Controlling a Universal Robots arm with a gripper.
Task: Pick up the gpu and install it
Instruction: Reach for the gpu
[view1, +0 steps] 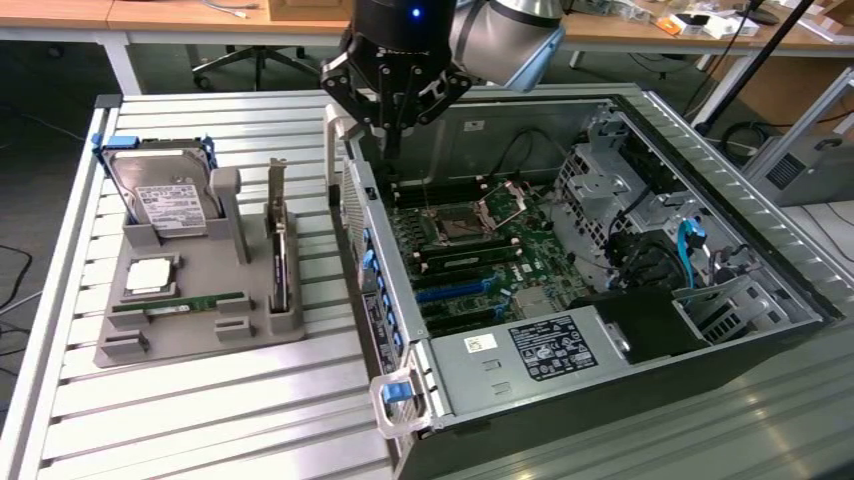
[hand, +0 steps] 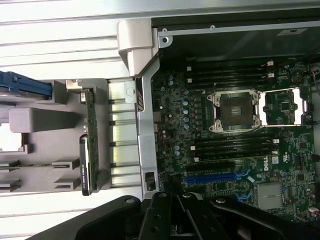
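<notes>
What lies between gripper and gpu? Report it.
The case's side wall and bare table slats, plain in the wrist view. The gpu stands in its gray holder.

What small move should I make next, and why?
Probably shift the gripper sideways toward the exterior view's left and open it. It hangs shut over the side wall of the computer case, while the gpu stands on edge in the gray holder beside the case, not yet gripped.
</notes>
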